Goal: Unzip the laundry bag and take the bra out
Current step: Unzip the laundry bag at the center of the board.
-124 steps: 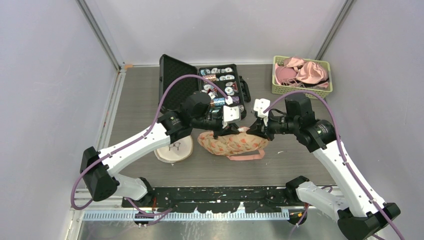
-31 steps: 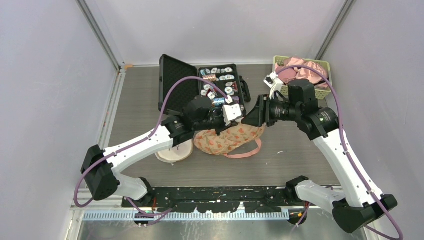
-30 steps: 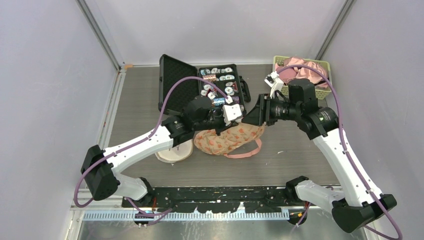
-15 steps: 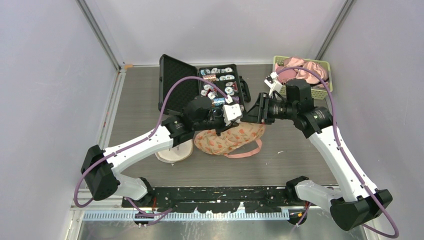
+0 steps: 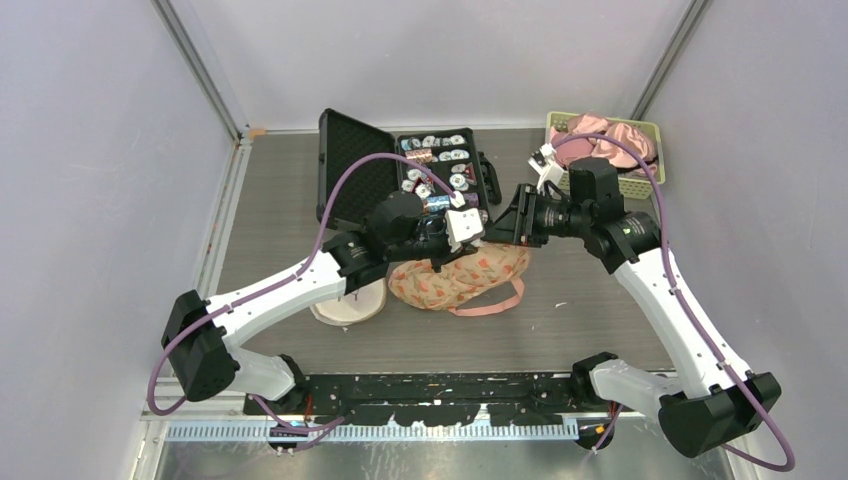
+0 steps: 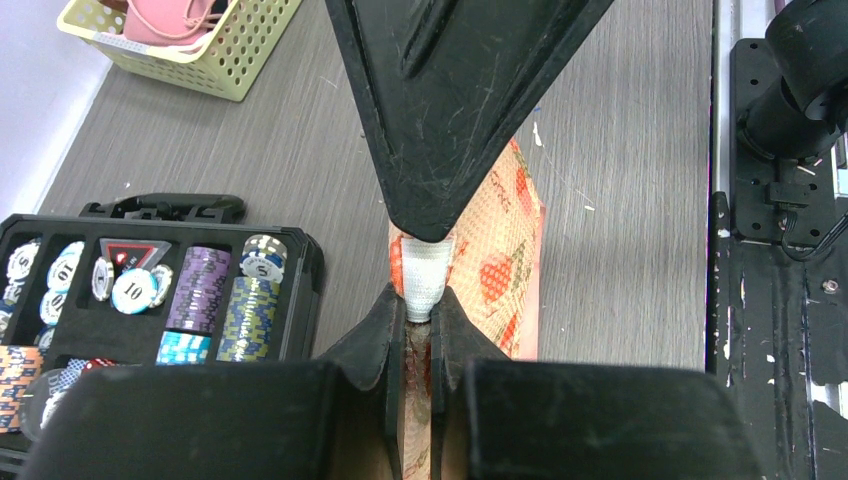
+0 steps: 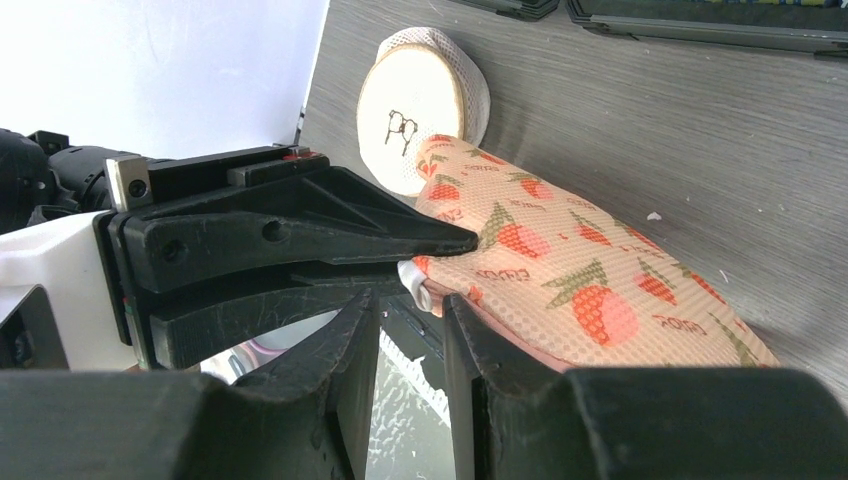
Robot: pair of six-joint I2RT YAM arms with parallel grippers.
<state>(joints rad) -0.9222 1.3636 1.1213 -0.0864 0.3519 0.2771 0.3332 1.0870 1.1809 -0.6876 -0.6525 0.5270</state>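
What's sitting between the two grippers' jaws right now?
A small white tab at the end of the laundry bag: the left gripper pinches it, the right gripper faces it from opposite. Both wrist views show it.

Table (image 5: 280, 200) with laundry bag (image 5: 470, 282), case (image 5: 440, 160), basket (image 5: 645, 182)

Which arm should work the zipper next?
Right, probably. The left gripper is shut on the white tab of the bag, anchoring it; the right gripper is open at that same end, holding nothing.
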